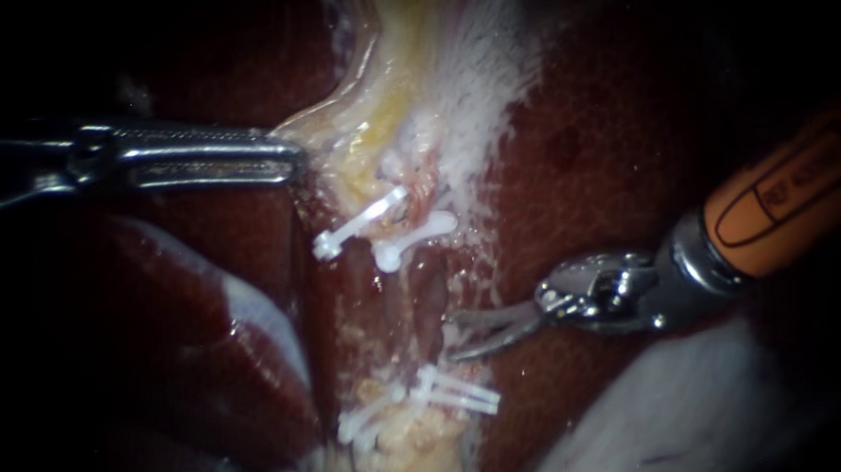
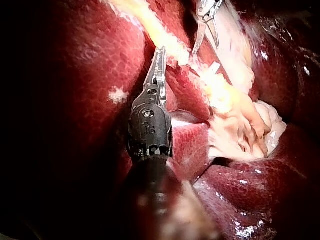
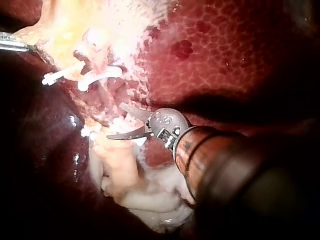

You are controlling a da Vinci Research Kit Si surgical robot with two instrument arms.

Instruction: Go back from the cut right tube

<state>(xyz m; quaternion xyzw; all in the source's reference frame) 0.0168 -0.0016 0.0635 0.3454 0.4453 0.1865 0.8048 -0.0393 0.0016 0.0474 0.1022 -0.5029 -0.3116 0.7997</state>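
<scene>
plainly, the right instrument (image 1: 458, 337) has jaws spread near the clips (image 1: 456, 391); the left instrument (image 1: 296, 161) pinches pale tissue (image 1: 358, 116).

The endoscope looks in close on the pale tissue (image 1: 392, 114) between the left instrument (image 1: 292, 161) and right instrument (image 1: 455, 336). Each wrist camera sits behind its own claw, looking along the shaft at that same tissue.

Left instrument (image 1: 280, 162) shaft lost in dark, lower clips (image 1: 418, 402) blurred
</scene>
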